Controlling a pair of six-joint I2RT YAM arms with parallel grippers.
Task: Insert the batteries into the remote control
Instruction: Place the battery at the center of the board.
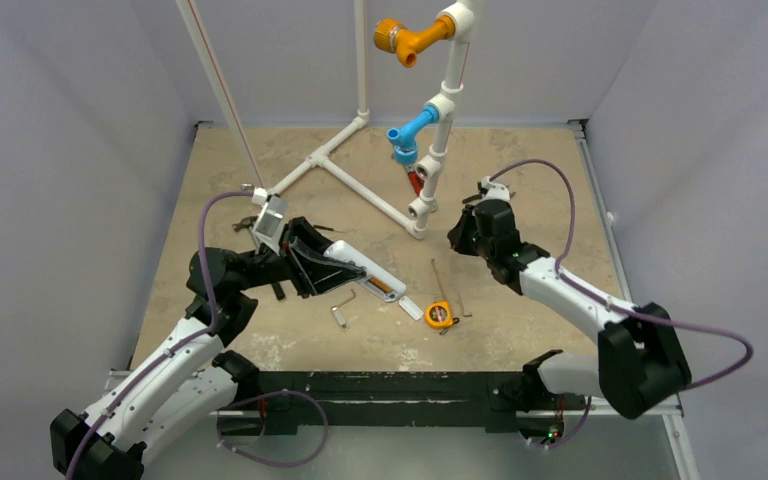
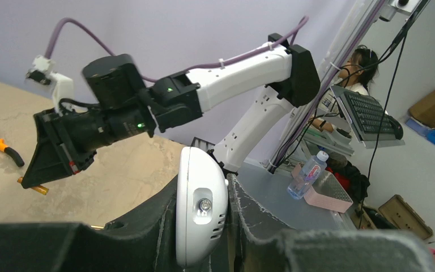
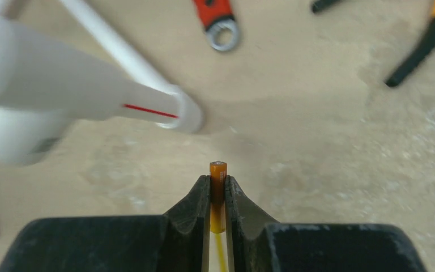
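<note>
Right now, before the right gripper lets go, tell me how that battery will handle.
The battery is a smooth slim cylinder, so it would probably roll on the flat table if dropped. It looks rigid, unlikely to bend. The right gripper pinches only its narrow sides, so it may slip or pivot.

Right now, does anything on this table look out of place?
Nothing looks spilled or broken. The remote control is held slanted in the left gripper, and a small white plate lies loose beside the yellow tape measure.
</note>
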